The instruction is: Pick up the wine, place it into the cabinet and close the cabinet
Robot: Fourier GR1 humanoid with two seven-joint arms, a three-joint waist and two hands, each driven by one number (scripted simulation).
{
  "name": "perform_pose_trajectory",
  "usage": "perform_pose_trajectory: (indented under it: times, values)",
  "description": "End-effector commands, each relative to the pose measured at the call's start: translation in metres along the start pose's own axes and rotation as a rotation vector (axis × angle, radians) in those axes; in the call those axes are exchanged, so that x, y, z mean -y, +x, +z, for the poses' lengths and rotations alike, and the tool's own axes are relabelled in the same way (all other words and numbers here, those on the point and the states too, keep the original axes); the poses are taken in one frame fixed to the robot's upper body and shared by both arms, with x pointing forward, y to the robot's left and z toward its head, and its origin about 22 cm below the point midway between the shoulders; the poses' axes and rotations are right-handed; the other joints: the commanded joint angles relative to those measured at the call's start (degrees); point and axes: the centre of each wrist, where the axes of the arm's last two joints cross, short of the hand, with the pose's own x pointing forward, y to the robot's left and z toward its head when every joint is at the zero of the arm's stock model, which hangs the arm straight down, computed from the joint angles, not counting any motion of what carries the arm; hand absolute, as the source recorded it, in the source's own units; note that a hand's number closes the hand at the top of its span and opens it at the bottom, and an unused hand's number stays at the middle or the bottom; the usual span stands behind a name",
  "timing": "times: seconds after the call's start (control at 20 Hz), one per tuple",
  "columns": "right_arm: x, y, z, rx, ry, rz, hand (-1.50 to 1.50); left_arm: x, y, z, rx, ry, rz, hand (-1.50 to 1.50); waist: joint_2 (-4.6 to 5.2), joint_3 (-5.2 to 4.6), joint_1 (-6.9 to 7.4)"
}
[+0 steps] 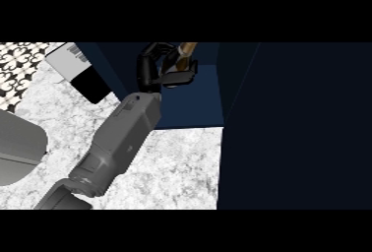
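The wine bottle (pixel 186 50) shows only as a brownish sliver at the top of the head view, inside the dark blue cabinet (pixel 195 104). My left hand (pixel 155 69) is curled round it, hiding most of the bottle. The grey forearm runs up from the lower left edge into the cabinet opening. The cabinet door (pixel 291 123) stands open as a wide dark panel filling the right side. My right hand does not show.
The marbled counter (pixel 181 162) lies under the forearm. A grey rounded object (pixel 18 147) sits at the left edge. A white and black flat item (pixel 76 69) lies at the upper left beside a patterned wall (pixel 18 64).
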Motion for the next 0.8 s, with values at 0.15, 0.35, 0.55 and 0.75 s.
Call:
perform_pose_trajectory:
  times: [0.15, 0.35, 0.55, 0.75]
  values:
    - [-0.002, 0.019, 0.016, 0.04, 0.037, -0.023, -1.5, -0.006, -0.007, -0.001, -0.052, 0.035, 0.078, 1.5, 0.32, -0.1, -0.46]
    - [0.002, 0.02, 0.01, 0.054, 0.054, -0.02, -1.5, -0.015, -0.012, -0.002, -0.041, 0.059, 0.057, 1.5, 0.53, -0.08, -0.39]
    - [-0.013, 0.013, 0.01, 0.045, 0.034, -0.026, -1.5, -0.016, -0.012, -0.004, -0.044, 0.045, 0.029, 1.5, 0.45, -0.09, -0.23]
    - [-0.01, 0.024, 0.01, 0.05, 0.05, -0.016, -1.5, -0.029, -0.018, -0.004, -0.065, 0.047, -0.004, -1.5, 0.48, -0.13, -0.36]
